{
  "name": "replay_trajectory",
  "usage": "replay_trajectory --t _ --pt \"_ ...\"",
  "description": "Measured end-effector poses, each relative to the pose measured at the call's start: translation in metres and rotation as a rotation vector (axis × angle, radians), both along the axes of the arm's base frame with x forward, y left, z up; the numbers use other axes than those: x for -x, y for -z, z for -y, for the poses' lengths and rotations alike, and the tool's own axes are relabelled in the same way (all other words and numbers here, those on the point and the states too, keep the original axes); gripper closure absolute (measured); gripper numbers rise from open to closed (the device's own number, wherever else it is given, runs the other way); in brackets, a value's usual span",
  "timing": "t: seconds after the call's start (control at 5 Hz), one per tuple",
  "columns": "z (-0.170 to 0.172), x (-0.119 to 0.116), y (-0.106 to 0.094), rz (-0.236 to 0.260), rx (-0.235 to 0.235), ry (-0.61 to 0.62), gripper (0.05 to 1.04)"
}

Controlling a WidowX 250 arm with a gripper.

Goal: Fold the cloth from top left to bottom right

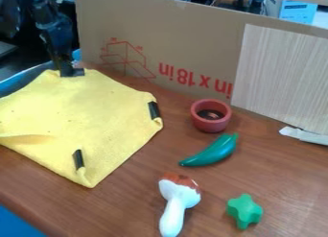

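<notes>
The yellow cloth (83, 116) lies spread on the left part of the wooden table, somewhat wrinkled, with its left side cut off by the view's edge. Its near corner is slightly curled. One black strip (154, 110) sits at its right edge and another black strip (78, 159) near its front corner. At the cloth's far upper corner, the black gripper (68, 71) hangs down from the upper left, its tip against or just over the fabric. Whether it holds the cloth cannot be made out.
Right of the cloth stand a small red pot (211, 115), a green pepper (211, 151), a white and brown mushroom (177, 202) and a green star-shaped piece (244, 211) on the table (282, 169). A cardboard wall (186, 39) closes off the back.
</notes>
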State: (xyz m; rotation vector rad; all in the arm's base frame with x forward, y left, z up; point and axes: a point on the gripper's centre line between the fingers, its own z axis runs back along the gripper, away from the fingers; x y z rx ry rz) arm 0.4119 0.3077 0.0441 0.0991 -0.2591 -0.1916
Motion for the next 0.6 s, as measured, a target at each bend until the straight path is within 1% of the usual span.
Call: replay_trajectory --t 0.2,0.4,0.6 --pt "0.012 0.015 -0.020 0.033 0.024 0.027 1.032" --pt "0.034 0.034 -0.035 0.059 0.043 0.089 1.032" --pt "0.059 0.054 -0.044 0.078 0.058 0.162 1.033"
